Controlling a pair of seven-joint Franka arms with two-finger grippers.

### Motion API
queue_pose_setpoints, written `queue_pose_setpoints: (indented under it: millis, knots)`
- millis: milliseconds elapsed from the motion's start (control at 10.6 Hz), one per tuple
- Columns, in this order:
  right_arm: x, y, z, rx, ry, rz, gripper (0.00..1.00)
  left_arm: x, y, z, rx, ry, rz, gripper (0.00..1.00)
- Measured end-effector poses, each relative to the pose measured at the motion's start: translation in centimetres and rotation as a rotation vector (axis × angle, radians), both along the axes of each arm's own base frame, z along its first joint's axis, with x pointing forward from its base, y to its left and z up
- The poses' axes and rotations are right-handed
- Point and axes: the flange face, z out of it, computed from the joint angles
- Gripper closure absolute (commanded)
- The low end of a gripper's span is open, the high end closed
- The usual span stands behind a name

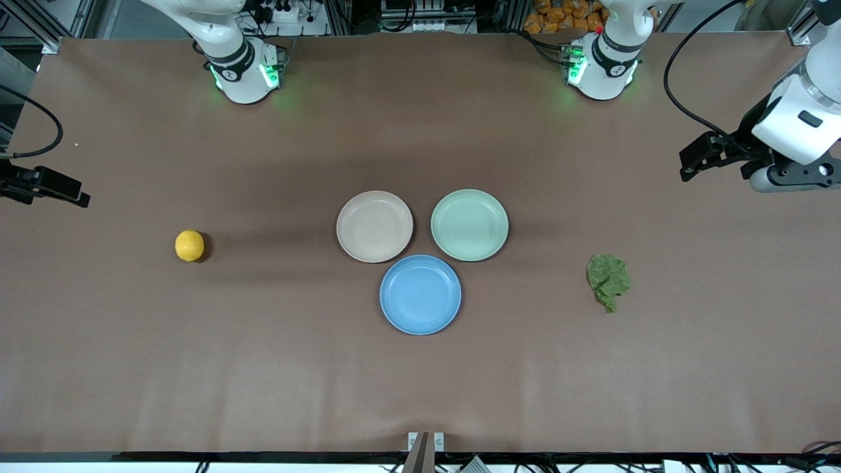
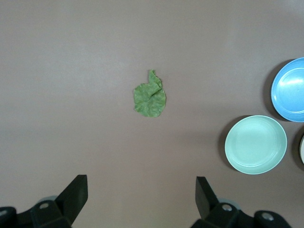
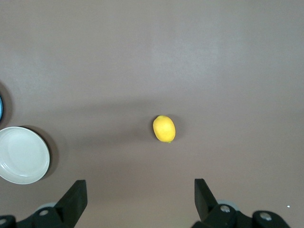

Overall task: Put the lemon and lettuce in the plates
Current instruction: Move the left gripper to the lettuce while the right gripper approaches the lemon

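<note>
A wide brown desk [image 1: 420, 381] fills the room's middle, with both arm bases standing along its top edge and cables and racks past them. Going across from the right arm's end: the right gripper [image 3: 140, 197] hangs high over bare desk, its fingers spread wide with nothing between them. The lemon [image 1: 189, 245] lies alone on the desk well apart from the plates, framed in the middle of the right wrist view, which I take as lining up for a pick. At the centre three plates sit in a tight cluster, likely grouped so either arm can reach: the beige-pink plate [image 1: 374, 226], the mint green plate [image 1: 469, 224] beside it, and the blue plate [image 1: 420, 294] nearer the front camera. All are bare. Toward the left arm's end the lettuce [image 1: 608, 281] lies flat on the desk. The left gripper [image 2: 141, 197] hovers above that end, fingers likewise spread, empty.
</note>
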Motion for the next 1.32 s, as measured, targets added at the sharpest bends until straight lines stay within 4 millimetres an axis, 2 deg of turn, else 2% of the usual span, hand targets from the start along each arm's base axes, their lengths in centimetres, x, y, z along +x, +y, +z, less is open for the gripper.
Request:
queue_pose_setpoints:
  millis: [377,848,1037,1131,1319]
  knots:
    - [-0.1,0.0,-0.5,0.001,0.012,0.000,0.00,0.1,0.1,-0.2,0.001,0.003,0.001,0.00]
    - [-0.2,0.0,-0.6,0.001,0.015,-0.001,0.00,2.9,0.6,-4.3,-0.014,0.040,0.006,0.00]
    - [-0.7,-0.1,-0.9,0.001,0.024,-0.003,0.00,5.1,0.8,-7.5,-0.028,0.041,0.008,0.00]
    - [-0.8,-0.1,-0.9,0.000,0.025,-0.004,0.00,6.2,0.9,-9.9,0.011,0.060,-0.006,0.00]
    - [-1.1,-0.1,-0.8,0.000,0.027,-0.004,0.00,7.7,0.0,-14.1,0.057,0.088,-0.044,0.00]
